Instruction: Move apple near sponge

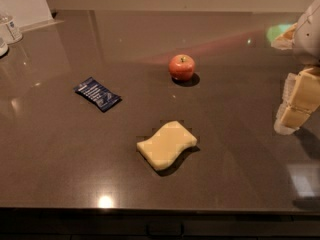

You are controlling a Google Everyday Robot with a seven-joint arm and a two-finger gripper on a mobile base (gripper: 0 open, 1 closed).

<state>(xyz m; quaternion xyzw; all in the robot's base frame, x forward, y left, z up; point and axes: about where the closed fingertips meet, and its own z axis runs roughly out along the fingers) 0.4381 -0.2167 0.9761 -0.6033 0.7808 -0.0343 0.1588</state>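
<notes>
A small red apple (181, 66) with a short stem sits upright on the dark countertop, right of centre and toward the back. A flat pale yellow sponge (166, 144) with wavy edges lies nearer the front, well in front of the apple. My gripper (296, 104) hangs at the right edge of the view, well to the right of both and touching neither. Nothing shows in it.
A dark blue snack packet (97, 93) lies left of the apple. Clear bottles (10, 28) stand at the far left back by a white board (25, 4). The counter's front edge (150, 210) runs along the bottom.
</notes>
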